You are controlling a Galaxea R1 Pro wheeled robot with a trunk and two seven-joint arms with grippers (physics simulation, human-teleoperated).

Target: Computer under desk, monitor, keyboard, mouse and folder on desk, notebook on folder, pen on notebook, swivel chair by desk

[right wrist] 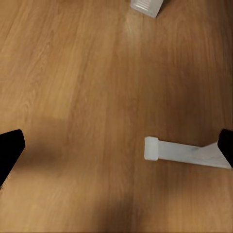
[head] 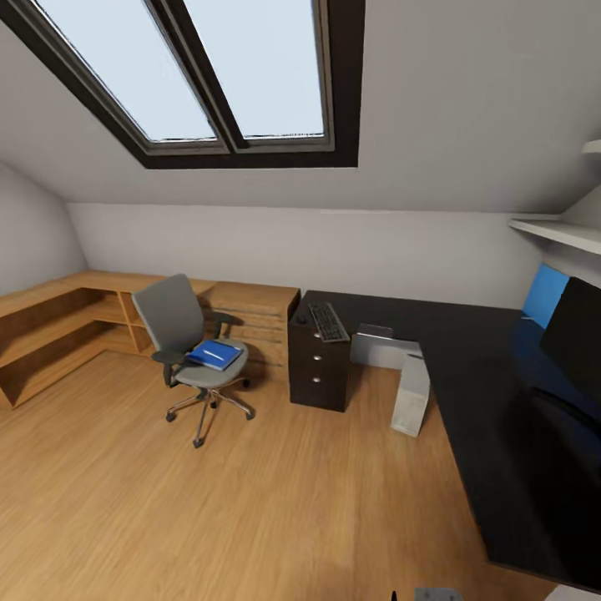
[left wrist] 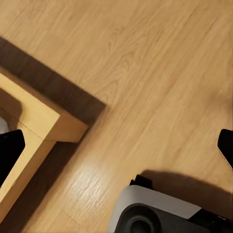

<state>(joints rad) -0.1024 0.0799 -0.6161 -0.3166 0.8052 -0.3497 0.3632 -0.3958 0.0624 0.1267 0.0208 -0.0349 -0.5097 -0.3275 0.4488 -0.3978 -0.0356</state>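
Note:
The grey swivel chair [head: 188, 346] stands on the wooden floor, apart from the black L-shaped desk [head: 476, 392]. A blue folder [head: 214, 355] lies on its seat, with a thin pale stroke across it. On the desk's far left end lie the keyboard [head: 328, 322] and a small dark mouse [head: 302, 319]. The black monitor [head: 576, 334] stands on the desk at the right edge. A white computer tower [head: 411, 394] sits on the floor at the desk's inner corner. My left gripper [left wrist: 116, 150] and right gripper [right wrist: 116, 148] are both open over bare floor, holding nothing.
A dark drawer unit [head: 319, 367] carries the desk's left end. Low wooden shelving [head: 58, 325] lines the far left wall, and the corner [left wrist: 43, 124] of another wooden piece is close to my left arm. A blue flat object [head: 544, 294] leans at the wall behind the monitor. White shelves [head: 559, 229] hang at right.

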